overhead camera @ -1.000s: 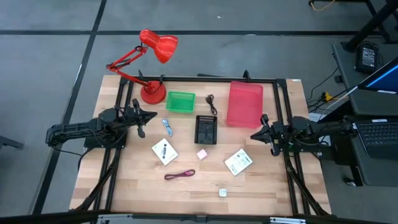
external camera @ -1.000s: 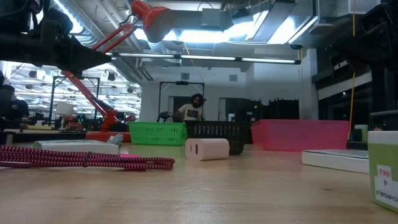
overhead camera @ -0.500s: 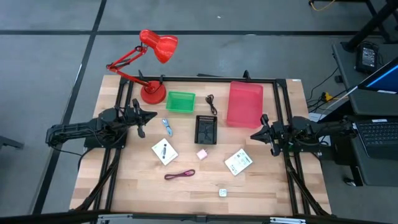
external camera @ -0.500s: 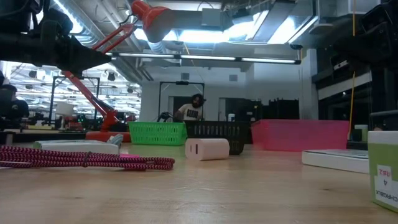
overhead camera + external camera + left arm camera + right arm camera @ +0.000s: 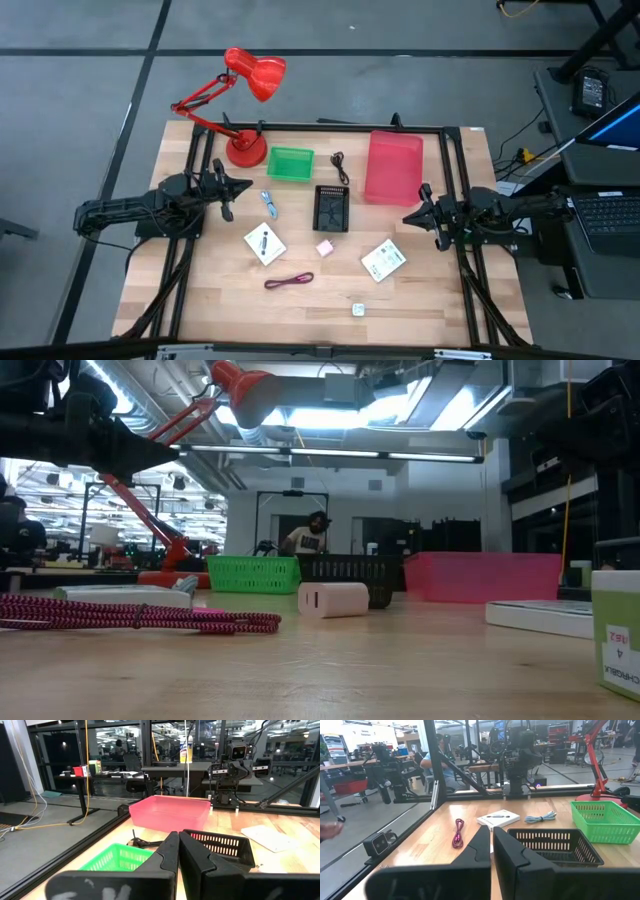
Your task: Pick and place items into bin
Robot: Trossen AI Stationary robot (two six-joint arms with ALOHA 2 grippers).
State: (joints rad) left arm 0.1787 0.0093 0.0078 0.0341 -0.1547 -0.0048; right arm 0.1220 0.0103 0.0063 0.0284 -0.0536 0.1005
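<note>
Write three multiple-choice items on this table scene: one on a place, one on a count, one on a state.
1. Where does the black cord lie?
A. Between the green bin and the pink bin
B. Inside the black bin
C. Beside the maroon cord

2. How many flat white packets lie on the table?
A. One
B. Two
C. Four

3. How do the left gripper and right gripper stand?
A. Both open
B. Both shut, holding nothing
C. Each shut on an item

Answers: 1 A, the cord sits on bare wood between those bins. 2 B, one at, one at. 3 B, each wrist view shows fingers pressed together, empty.
</note>
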